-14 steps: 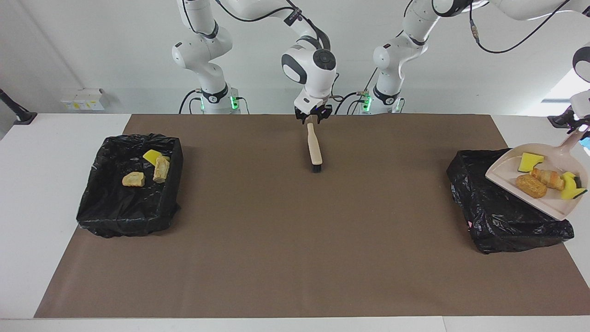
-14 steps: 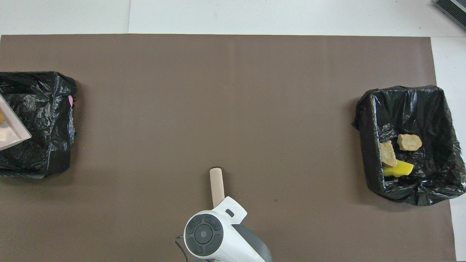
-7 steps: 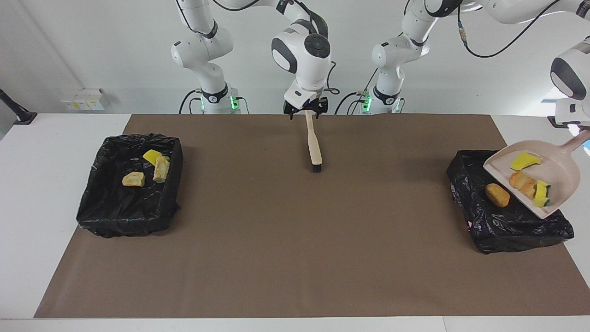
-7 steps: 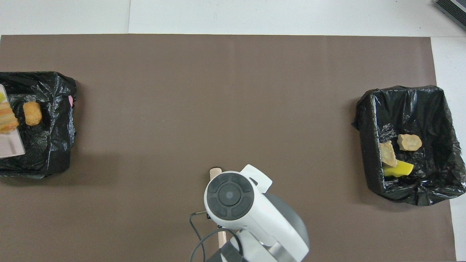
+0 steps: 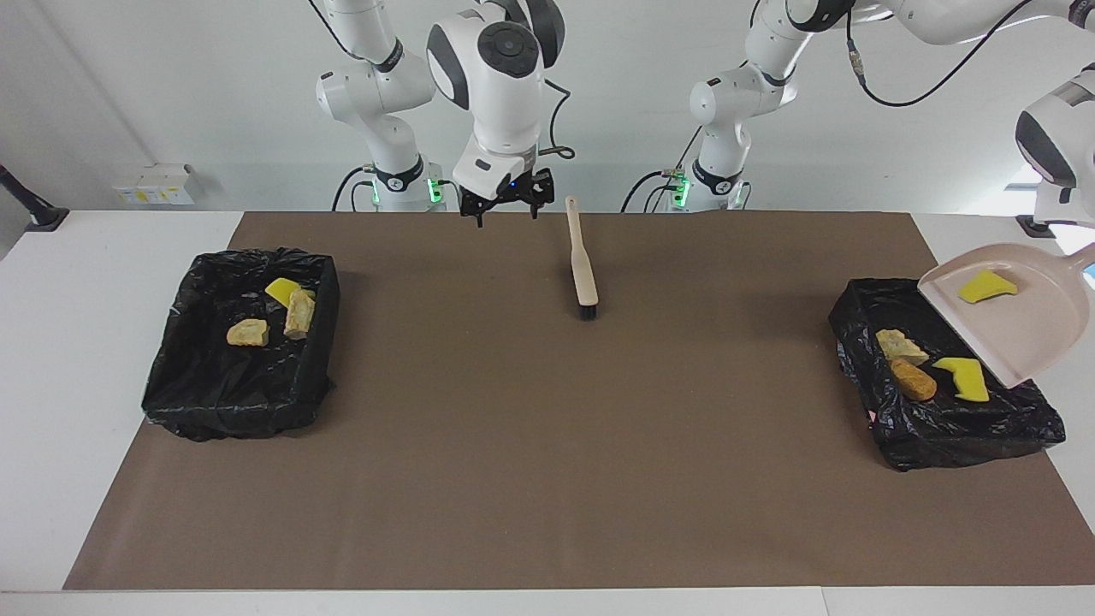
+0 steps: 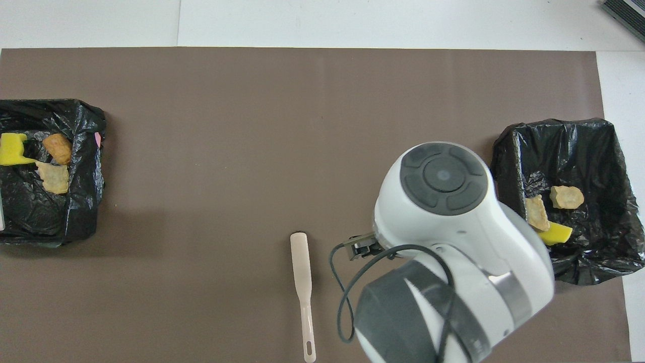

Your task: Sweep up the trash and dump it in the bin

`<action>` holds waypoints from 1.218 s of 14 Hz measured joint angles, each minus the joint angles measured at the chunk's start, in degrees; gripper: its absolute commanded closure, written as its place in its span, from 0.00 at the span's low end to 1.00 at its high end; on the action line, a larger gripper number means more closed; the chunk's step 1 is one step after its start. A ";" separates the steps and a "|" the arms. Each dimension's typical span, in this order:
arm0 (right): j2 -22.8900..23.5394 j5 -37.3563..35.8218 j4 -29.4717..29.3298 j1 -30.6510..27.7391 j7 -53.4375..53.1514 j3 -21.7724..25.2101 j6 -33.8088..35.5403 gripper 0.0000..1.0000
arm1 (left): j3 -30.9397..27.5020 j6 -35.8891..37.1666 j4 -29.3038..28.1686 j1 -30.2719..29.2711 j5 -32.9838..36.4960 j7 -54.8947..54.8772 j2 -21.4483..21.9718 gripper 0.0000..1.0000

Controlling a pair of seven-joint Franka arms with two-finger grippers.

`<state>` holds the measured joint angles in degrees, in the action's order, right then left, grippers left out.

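Trash [image 5: 988,286] – one yellow sponge bit is on the tilted dustpan [image 5: 1018,329], which hangs over the bin at the left arm's end [image 5: 967,428]. Three scraps lie in that bin: tan chunk [image 5: 898,345], orange-brown chunk [image 5: 913,379], yellow-and-green sponge [image 5: 965,376]. Three more sit in the bin at the right arm's end [image 5: 231,393]: yellow sponge [image 5: 281,289] and two crusty chunks [image 5: 299,312], [image 5: 246,332].

Left gripper is cut off at the edge of the facing view, clenched on the dustpan handle by my reading. Right gripper [image 5: 505,202] is released, fingers spread, up over the robots' edge of the mat [image 5: 547,479], just beside the brush [image 5: 583,261] – holding nothing. Brush lies flat on the mat, bristles away from the robots.

Step in hand, as I judge it: finish the dump. To do it well, tip the pan steeper with its lip kept over the bin's middle so the last sponge slides in and not onto the rim; a small shake if it sticks. Right arm is moving up and away from the brush.
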<state>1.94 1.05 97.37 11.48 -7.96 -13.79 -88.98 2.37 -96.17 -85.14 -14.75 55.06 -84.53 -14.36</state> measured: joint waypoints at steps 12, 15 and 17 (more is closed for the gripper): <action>0.09 -3.08 -3.31 -15.78 11.91 6.21 -2.64 0.00 | 0.07 0.31 0.05 8.29 13.84 1.69 0.00 1.00; -0.39 -3.04 -3.85 -15.65 8.43 9.76 -2.96 0.00 | 0.07 3.18 0.05 10.19 14.72 7.90 0.00 1.00; -1.54 -2.98 -4.00 -15.22 5.90 10.12 -2.95 0.00 | 0.07 5.96 0.06 11.18 14.89 11.65 0.02 1.00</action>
<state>0.40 -1.93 93.37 -3.74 -2.06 -3.67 -91.92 2.44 -90.21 -85.08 -3.58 69.95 -72.88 -14.34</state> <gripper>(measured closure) 0.000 0.683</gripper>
